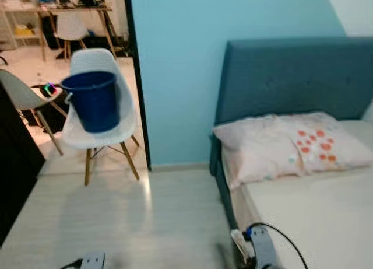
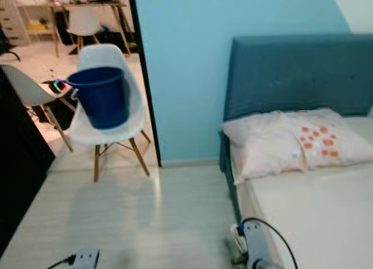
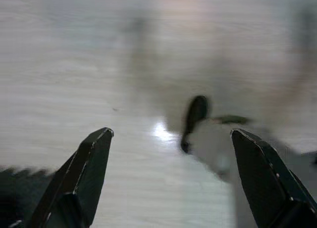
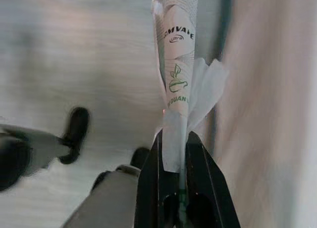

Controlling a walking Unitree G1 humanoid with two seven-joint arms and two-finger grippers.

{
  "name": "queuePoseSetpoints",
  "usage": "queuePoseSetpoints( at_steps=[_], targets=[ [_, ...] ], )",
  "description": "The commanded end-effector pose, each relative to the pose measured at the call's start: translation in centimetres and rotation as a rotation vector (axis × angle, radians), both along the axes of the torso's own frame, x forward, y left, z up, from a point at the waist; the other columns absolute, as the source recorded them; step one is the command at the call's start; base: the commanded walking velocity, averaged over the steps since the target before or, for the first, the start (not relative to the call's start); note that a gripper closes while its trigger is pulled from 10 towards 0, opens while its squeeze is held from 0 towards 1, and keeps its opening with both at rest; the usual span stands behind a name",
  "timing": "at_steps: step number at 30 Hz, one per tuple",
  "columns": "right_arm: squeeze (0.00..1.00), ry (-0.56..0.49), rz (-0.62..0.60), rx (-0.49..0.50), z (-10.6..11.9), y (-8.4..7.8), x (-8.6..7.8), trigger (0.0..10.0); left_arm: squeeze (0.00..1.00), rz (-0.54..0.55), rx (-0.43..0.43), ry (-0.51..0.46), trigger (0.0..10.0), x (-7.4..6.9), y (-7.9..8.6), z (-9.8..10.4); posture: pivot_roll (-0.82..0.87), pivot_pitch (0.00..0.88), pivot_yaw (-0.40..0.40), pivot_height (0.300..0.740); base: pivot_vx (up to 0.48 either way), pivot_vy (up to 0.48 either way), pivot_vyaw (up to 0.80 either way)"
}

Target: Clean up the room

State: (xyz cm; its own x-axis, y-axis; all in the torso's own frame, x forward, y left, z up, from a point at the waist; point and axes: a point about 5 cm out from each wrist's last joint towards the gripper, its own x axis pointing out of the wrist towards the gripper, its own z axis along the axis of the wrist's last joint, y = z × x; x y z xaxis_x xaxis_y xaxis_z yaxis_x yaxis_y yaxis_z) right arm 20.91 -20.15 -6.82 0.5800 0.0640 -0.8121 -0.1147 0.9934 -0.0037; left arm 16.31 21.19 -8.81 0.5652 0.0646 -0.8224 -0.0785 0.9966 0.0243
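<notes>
Our right end effector (image 4: 173,149) pinches a crumpled white wrapper (image 4: 177,74) at lower centre, beside the bed (image 1: 326,216); our left end effector (image 3: 171,139) gapes wide over the floor. A blue bucket (image 1: 92,100) sits on a white chair (image 1: 119,126), upper left.

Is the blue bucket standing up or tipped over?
Upright. The blue bucket stands on the seat of the white chair with its open mouth facing up. Whether anything is inside it cannot be told.

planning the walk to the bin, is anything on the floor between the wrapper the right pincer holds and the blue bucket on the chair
Nothing visible: the right pincer grips the crumpled white printed paper wrapper, and pale bare floor runs up to the white chair carrying the blue plastic bucket.
</notes>
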Motion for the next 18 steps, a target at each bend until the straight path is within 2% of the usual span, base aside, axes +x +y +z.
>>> queuePoseSetpoints(
  at_steps=[1,4,7,12,14,15,16,17,18],
  targets=[
    [0.00,0.025,-0.034,0.003,-0.5,-0.4,-0.9,10.0,0.00,-0.027,0.002,0.024,10.0,-0.4,-0.2,-0.2,0.02,0.000,0.005,0.740,0.000,0.000,0.80],
    [0.00,0.028,-0.044,0.011,-0.6,-0.2,-1.1,10.0,0.00,-0.033,0.005,0.021,10.0,-0.2,-0.1,-0.1,0.02,0.000,0.007,0.740,0.000,0.000,0.80],
    [0.00,0.036,-0.055,0.021,-0.9,0.0,-1.6,10.0,0.00,-0.031,0.010,0.004,10.0,0.7,0.1,0.3,0.02,0.000,0.004,0.740,0.000,0.000,0.80],
    [0.00,0.021,-0.047,0.022,-0.6,-0.1,-1.2,10.0,0.00,-0.008,-0.007,-0.019,10.0,1.1,0.2,0.5,0.03,0.000,-0.004,0.740,0.000,0.000,0.80],
    [0.00,-0.047,0.026,0.017,0.4,0.5,0.6,10.0,0.00,0.017,-0.026,-0.047,10.0,1.4,0.1,0.7,0.04,0.000,-0.009,0.740,0.137,0.000,0.40],
    [0.00,-0.047,0.026,0.017,0.4,0.5,0.6,10.0,0.00,0.017,-0.026,-0.047,10.0,1.4,0.1,0.7,0.04,0.000,-0.009,0.740,0.274,0.000,0.00],
    [0.00,-0.074,0.055,0.019,0.8,0.8,1.3,10.0,0.00,0.028,-0.033,-0.057,10.0,1.5,0.1,0.7,0.04,0.000,-0.009,0.740,0.274,0.000,0.00],
    [0.00,-0.124,0.080,0.030,1.6,1.2,2.6,10.0,0.00,0.033,-0.037,-0.067,10.0,1.6,0.1,0.8,0.04,0.000,-0.014,0.740,0.368,0.000,0.00],
    [0.00,-0.124,0.080,0.030,1.6,1.2,2.6,10.0,0.00,0.033,-0.037,-0.067,10.0,1.6,0.1,0.8,0.04,0.000,-0.014,0.740,0.368,0.000,0.00]
  ],
)
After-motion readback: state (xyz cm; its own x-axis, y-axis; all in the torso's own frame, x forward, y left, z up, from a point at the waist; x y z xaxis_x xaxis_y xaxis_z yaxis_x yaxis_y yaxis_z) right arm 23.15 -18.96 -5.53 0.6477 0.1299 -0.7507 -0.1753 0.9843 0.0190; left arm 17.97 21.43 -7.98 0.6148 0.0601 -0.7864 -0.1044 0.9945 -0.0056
